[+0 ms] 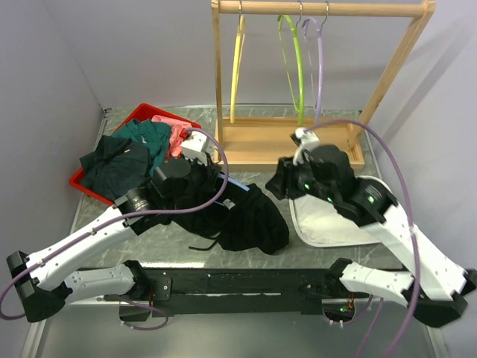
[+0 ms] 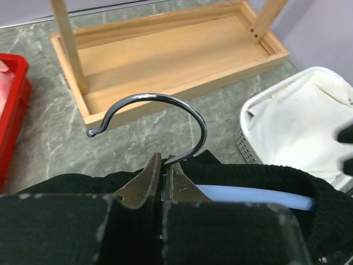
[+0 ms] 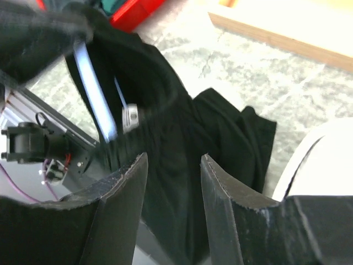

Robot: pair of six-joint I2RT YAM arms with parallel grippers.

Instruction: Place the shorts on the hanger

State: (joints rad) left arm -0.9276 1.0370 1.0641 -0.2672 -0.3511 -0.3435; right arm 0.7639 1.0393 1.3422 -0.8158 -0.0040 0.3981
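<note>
The hanger's dark metal hook (image 2: 160,107) rises from between the pads of my left gripper (image 2: 163,165), which is shut on the base of the hook. The hanger's light-blue bar (image 2: 248,196) runs off to the right. That bar is inside the open waist of the black shorts (image 2: 259,174). In the top view the shorts (image 1: 250,216) hang down in a wrinkled heap onto the table, and a short piece of the blue hanger (image 1: 234,184) shows. My right gripper (image 3: 174,160) is open just above the shorts (image 3: 182,127), with nothing between its fingers. The view there is blurred.
A red bin (image 1: 141,115) at the back left holds dark green clothes (image 1: 123,156) and a pink cloth (image 1: 175,138). A wooden rack (image 1: 291,142) carries yellow, green and lilac hangers. A white basket (image 1: 328,220) sits under my right arm.
</note>
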